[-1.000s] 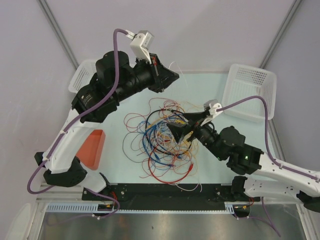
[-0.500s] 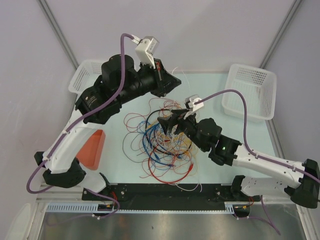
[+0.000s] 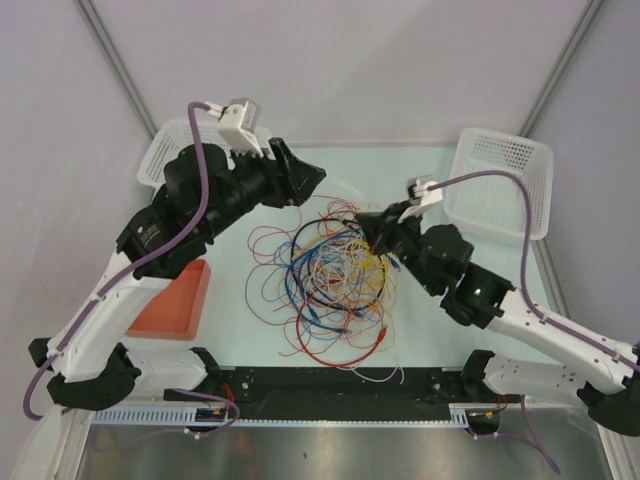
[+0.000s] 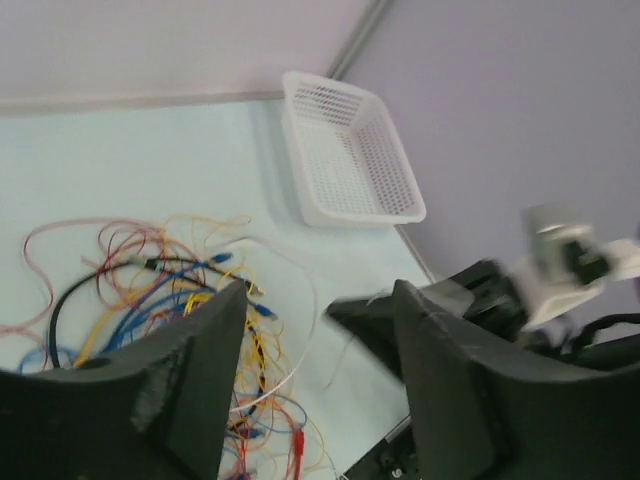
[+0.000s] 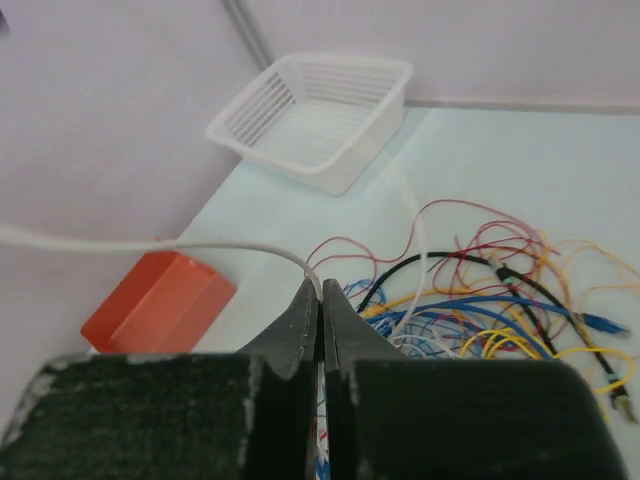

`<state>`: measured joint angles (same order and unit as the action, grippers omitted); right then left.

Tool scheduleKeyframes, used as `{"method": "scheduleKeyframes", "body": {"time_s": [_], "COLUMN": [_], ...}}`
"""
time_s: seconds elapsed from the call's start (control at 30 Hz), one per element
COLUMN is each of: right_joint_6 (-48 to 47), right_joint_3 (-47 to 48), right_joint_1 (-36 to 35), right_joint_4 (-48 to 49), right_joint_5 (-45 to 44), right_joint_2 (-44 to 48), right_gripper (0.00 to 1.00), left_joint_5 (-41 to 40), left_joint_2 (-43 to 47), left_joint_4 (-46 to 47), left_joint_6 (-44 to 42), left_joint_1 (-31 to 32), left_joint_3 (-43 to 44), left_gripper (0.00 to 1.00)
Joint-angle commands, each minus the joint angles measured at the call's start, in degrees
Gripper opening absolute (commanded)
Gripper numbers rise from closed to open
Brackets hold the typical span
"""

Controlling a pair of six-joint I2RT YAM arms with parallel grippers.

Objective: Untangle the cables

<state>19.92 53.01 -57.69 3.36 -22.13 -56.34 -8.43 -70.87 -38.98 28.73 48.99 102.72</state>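
Observation:
The cables (image 3: 330,285) lie in a loose tangle of red, blue, yellow, orange, black and white wires on the middle of the table, also seen in the left wrist view (image 4: 150,290). My right gripper (image 5: 319,290) is shut on a thin white cable (image 5: 200,244) that arcs off to the left, above the heap's upper right side (image 3: 368,222). My left gripper (image 4: 318,300) stands open with nothing between its fingers, hanging above the heap's upper left edge (image 3: 312,178).
A white basket (image 3: 500,185) stands at the back right and another (image 3: 165,150) at the back left, partly under the left arm. An orange bin (image 3: 170,300) sits at the left. The black rail (image 3: 330,385) runs along the near edge.
The left gripper has opened, let go of the white cable and swung back to the left. The right gripper has closed on the white cable and moved slightly toward the back.

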Motion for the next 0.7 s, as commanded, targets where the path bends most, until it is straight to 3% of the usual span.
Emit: {"method": "scheduleKeyframes", "body": {"time_s": [0.0, 0.07, 0.27, 0.67], "right_joint_6": [2.0, -0.1, 1.5, 3.7], "right_joint_3": [11.7, 18.0, 35.8, 58.9], "right_joint_1": [7.2, 9.4, 21.2, 41.2], "right_joint_4": [-9.8, -12.4, -19.1, -19.5], "right_joint_5": [-0.7, -1.1, -1.3, -4.4], "right_joint_2": [3.7, 3.3, -2.4, -19.1], "right_gripper": [0.0, 0.0, 0.0, 0.0], "left_joint_5": [-6.1, -9.7, -15.7, -5.6], "left_joint_2": [5.0, 7.8, 20.2, 25.8], "left_joint_4": [4.2, 7.1, 15.9, 18.1], "left_joint_6": [4.7, 7.0, 12.7, 21.5], "left_joint_1": [-3.3, -3.6, -3.7, -3.7], "left_joint_3": [-11.3, -19.3, -38.5, -57.9], "left_gripper": [0.87, 1.0, 1.0, 0.99]}}
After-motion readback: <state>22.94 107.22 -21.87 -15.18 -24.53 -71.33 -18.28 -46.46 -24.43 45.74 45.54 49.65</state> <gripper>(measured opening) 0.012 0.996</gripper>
